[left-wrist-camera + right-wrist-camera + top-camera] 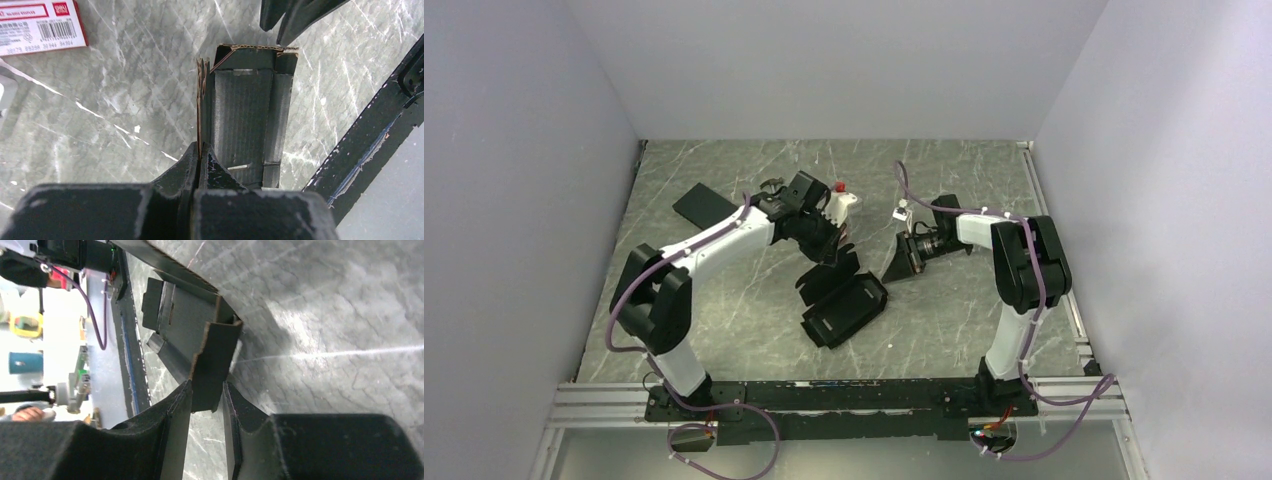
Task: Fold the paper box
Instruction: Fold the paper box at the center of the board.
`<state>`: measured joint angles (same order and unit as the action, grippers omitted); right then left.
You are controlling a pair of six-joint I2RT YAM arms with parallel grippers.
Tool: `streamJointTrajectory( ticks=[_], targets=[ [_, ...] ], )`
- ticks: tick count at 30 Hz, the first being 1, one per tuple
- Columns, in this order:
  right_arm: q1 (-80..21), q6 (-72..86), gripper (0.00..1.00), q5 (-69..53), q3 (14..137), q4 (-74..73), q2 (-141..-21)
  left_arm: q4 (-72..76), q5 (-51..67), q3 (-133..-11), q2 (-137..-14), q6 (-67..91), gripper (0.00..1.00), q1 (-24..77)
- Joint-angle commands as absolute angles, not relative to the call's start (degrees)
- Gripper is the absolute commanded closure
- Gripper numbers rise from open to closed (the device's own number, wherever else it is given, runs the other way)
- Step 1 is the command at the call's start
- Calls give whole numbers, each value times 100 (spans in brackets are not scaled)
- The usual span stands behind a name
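Pinching a thin upright wall of the paper box [245, 115], the left gripper [200, 152] has its fingers pressed flat together on the cardboard edge, with no gap showing between them. The right gripper [207, 402] is partly open at a bent corner flap at the far end of the box. Its fingers are parted, with open space between them (contact with the flap is hard to read, so any hold there may be light). The box lies half formed on the table [724, 300] between the two grippers, its walls only partly raised.

The main risk, as I judge it, comes from the left arm holding the thin sheet. If it pulls or turns too fast, the cardboard could tear at a crease or buckle in the wrong place. If there is a right hold and it is light, the corner flap could slip out and spring open. The wall in the left grip shows several layers at its edge, and these could splay or shift if squeezed while being dragged.

A red-and-white packet [40, 22] lies just beyond the box on the left arm's side, and a black slab [704, 205] farther off. A wide swing of that arm could knock either.
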<state>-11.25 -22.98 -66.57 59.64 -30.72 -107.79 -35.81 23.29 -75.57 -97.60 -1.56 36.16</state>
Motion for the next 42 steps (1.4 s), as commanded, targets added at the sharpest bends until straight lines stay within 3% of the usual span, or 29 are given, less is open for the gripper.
streamJointTrajectory(
  ticks=[1, 14, 33, 42],
  targets=[
    [-993, -1333, 66, -6771, 5919, -2616, -10868, -3254, 1934, -7585, -9242, -469, 100, 3797],
    [-985, -1312, 67, -7612, 6124, -2999, -11345, -3168, 1286, -7639, -9262, -668, 100, 4267],
    [-1230, -1093, 69, -7330, 6029, -2854, -11285, -3291, 486, -7877, -9494, -719, 100, 4685],
    [-1541, -445, 70, -6565, 5767, -2123, -10841, -3155, 458, -7688, -9357, -534, 100, 4693]
  ],
)
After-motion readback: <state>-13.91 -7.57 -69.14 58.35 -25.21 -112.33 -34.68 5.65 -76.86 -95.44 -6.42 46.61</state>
